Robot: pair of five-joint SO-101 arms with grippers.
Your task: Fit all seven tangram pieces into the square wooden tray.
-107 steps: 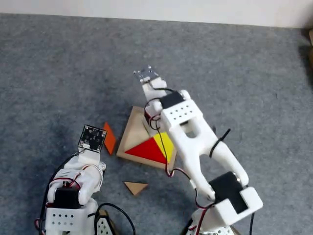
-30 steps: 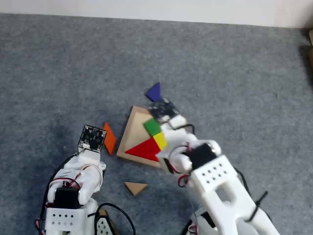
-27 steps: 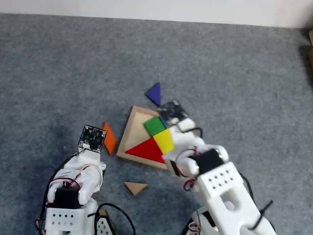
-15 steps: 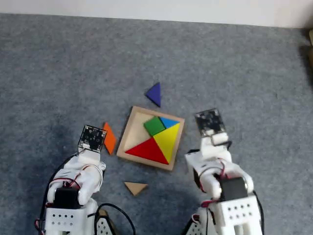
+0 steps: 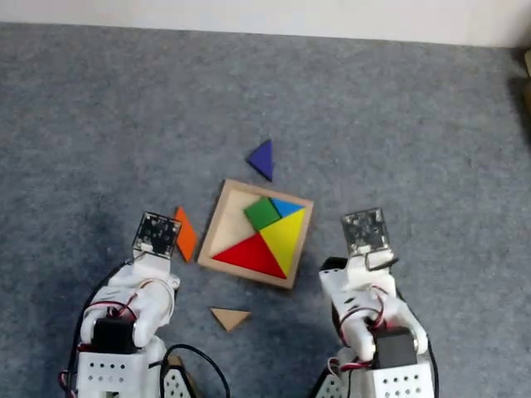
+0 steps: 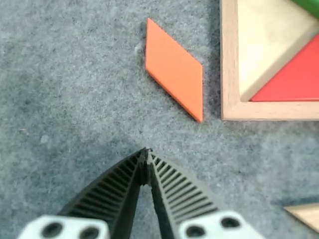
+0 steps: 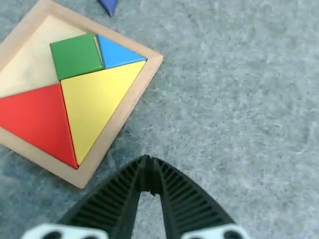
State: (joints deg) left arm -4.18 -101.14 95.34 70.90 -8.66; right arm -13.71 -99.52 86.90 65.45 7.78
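Grey felt-covered table (image 5: 415, 108), pale wall (image 5: 249, 12) behind; left pincer (image 6: 145, 152) and right pincer (image 7: 148, 160) both pinched closed, gripping nothing.

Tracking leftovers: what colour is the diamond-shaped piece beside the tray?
The piece is orange; left wrist view.

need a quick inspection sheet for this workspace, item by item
surface: grey mat
job's things: tray holds red piece, yellow piece, green piece, light blue piece; part of its floor is bare. orange piece, dark blue triangle and tan triangle lie on the mat outside it
clutter: nothing seen
hands: left hand shut, near the orange piece; right hand shut, beside the tray
cables: black cable by the left arm's base
surroundings: pale strip along the mat's far edge
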